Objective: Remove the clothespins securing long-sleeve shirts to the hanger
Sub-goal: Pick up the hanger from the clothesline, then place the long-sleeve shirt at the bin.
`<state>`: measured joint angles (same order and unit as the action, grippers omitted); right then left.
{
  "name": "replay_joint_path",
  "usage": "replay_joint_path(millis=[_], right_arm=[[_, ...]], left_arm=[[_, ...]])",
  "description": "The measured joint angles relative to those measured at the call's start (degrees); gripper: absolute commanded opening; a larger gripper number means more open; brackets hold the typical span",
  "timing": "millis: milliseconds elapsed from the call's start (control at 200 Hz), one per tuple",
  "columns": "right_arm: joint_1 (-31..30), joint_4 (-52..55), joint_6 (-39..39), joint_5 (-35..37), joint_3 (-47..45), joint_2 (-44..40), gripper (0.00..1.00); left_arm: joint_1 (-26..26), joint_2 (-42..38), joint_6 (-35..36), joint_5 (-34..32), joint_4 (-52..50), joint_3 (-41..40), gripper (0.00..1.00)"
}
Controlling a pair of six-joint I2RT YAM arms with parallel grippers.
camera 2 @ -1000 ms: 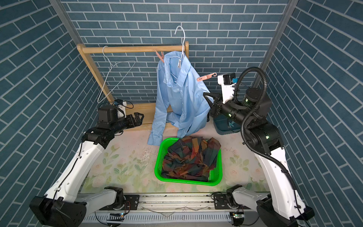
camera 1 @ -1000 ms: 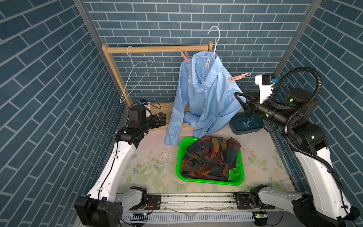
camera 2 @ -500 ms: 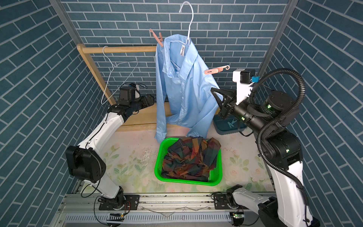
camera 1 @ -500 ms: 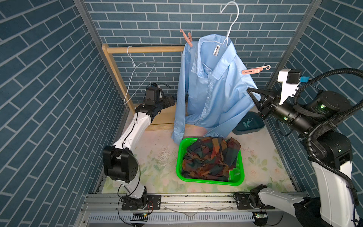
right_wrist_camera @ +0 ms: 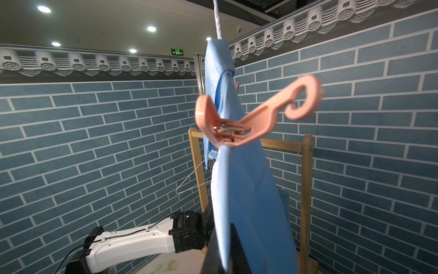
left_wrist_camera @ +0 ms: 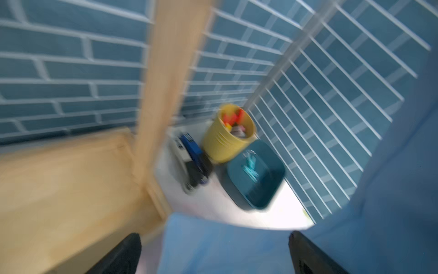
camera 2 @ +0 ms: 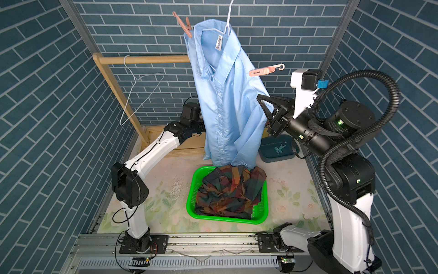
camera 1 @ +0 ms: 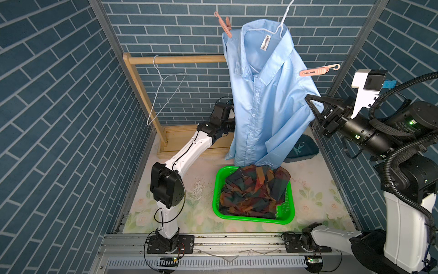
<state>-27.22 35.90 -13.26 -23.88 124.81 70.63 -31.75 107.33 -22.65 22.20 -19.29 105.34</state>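
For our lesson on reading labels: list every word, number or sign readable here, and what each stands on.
Neck label of the pale blue shirt: printed letters, too small to read.
Green sign high beyond the wall, right wrist view: arrows and a figure, no readable words.
No text can be quoted.

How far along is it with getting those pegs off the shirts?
About halfway. Done: the plaid shirt lies in the green basket, and teal pegs sit in the dark tray. In hand: the right tool pinches the pale blue shirt; the left tool is open near it. Left: both pink pegs clip that shirt to its hanger.
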Motion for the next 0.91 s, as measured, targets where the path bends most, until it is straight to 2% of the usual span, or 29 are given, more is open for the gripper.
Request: replay_joint_path(millis=[95, 260, 360, 535, 690, 905], right_arm=[[0.0, -0.2, -1.1, -1.2, 4.6, 3.0, 0.00], [0.0, -1.9, -4.0, -3.8, 11.3, 8.3, 0.00], [0.0, -3.5, -6.0, -5.2, 11.7, 9.7, 0.00], [0.0, -4.9, -9.1, -7.1, 12.4, 10.9, 0.00], [-0.2, -6.5, -11.6, -8.9, 15.0, 12.2, 0.00], [-0.9, -7.5, -13.8, -9.8, 13.9, 11.6, 0.00]], left_arm=[[-0.5, -4.3, -0.3, 4.3, 0.7, -3.1, 1.00], [-0.4, -11.0, -1.7, 9.2, 1.9, -3.6, 1.00], [-0.7, -14.9, -2.4, 10.9, 2.4, -4.0, 1.00], [-1.7, -20.6, -3.7, 12.1, 4.6, -9.4, 1.00], [-2.2, -19.6, -3.4, 7.4, 4.1, -10.0, 1.00], [-3.9, -8.3, -1.9, 2.3, 2.4, -0.9, 1.00]])
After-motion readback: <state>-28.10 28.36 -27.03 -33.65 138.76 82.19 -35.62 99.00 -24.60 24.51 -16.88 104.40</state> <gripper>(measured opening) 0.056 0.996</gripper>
